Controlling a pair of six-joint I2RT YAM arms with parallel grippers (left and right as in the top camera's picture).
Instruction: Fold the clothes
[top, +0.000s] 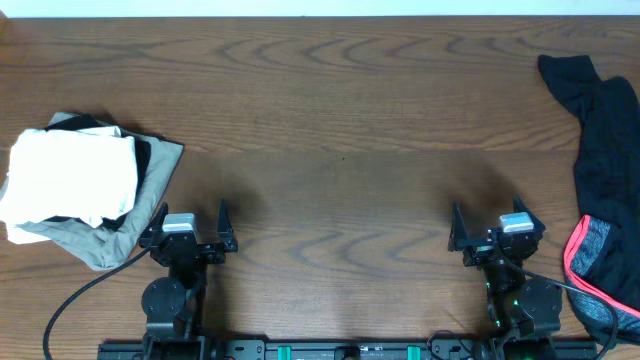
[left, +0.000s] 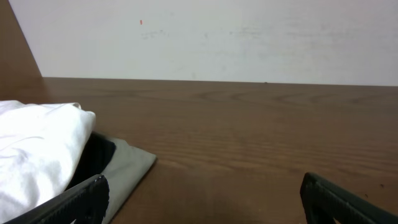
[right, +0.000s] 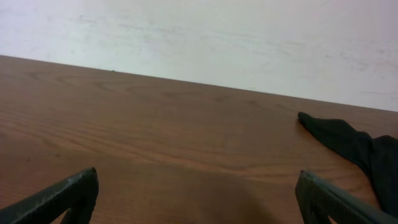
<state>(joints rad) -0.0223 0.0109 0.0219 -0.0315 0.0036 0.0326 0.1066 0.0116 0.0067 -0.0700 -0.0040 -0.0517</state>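
- A pair of long black athletic leggings (top: 605, 150) is seen lying crumpled along the right edge of the dark brown wooden surface (top: 340, 130). It reaches from near the far right corner toward the near right corner.
- The grey waistband (top: 592, 245) and the coral-red trim (top: 575, 268) are found at the near end of the leggings, just beside the base of the right arm.
- In the right wrist view, one black end of the leggings (right: 354, 146) is shown flat on the wood at the right side, apart from the fingers (right: 62, 196).
- The right claw (top: 487, 222) is opened wide close to the near edge. Nothing is gripped, and the leggings are not touched by it.
- The left claw (top: 192, 215) is opened wide as well, close to the near edge, and nothing is gripped between its fingers (left: 81, 199).
- A white folded cloth garment (top: 70, 180) is placed near the left edge, on top of an olive-grey folded garment (top: 150, 190).
- In the left wrist view, the white garment (left: 37, 155) is seen at the left, and a corner of the olive-grey one (left: 127, 171) is spread out below it.
- The olive-grey garment lies just beside the left claw; whether they touch cannot be told.
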